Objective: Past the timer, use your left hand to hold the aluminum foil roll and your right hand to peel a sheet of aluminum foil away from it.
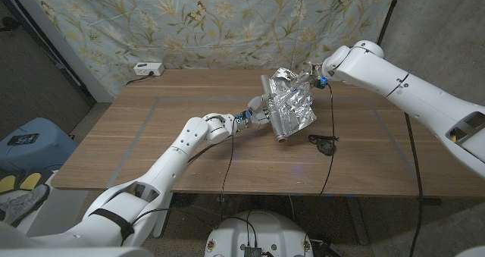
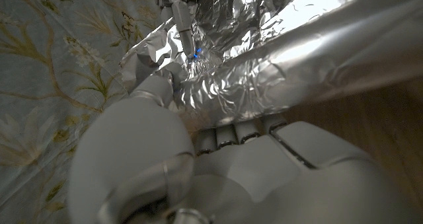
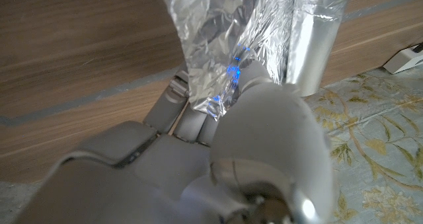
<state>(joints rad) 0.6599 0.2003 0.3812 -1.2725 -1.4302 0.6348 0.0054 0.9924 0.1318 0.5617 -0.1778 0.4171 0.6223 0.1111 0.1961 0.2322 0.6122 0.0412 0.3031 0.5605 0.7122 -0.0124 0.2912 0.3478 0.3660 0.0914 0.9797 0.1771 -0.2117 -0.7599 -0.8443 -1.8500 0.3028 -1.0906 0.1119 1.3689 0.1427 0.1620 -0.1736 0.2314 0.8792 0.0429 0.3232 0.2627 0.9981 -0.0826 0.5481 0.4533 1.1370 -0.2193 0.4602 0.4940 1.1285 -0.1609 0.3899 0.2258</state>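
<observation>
A: Any readable markings?

B: None legible on the aluminum foil roll [image 1: 267, 105].

A: Hand states?

B: My left hand [image 1: 256, 114] grips the roll, fingers [image 2: 228, 134] wrapped beneath it. My right hand [image 1: 311, 78] pinches the foil sheet [image 1: 294, 104], crinkled edge between thumb and fingers [image 3: 192, 121].

A: Orientation?

B: Roll's long axis runs roughly front-to-back above the table [image 1: 151, 136]; sheet spreads from it toward my right fingers.

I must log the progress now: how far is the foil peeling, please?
Done: the left hand holds the roll above the table, and a crumpled sheet is already pulled out. In hand: the right hand pinches the sheet's edge, seen in its wrist view. Left: the sheet still joins the roll, so it must come away. The timer sits at the far edge.
</observation>
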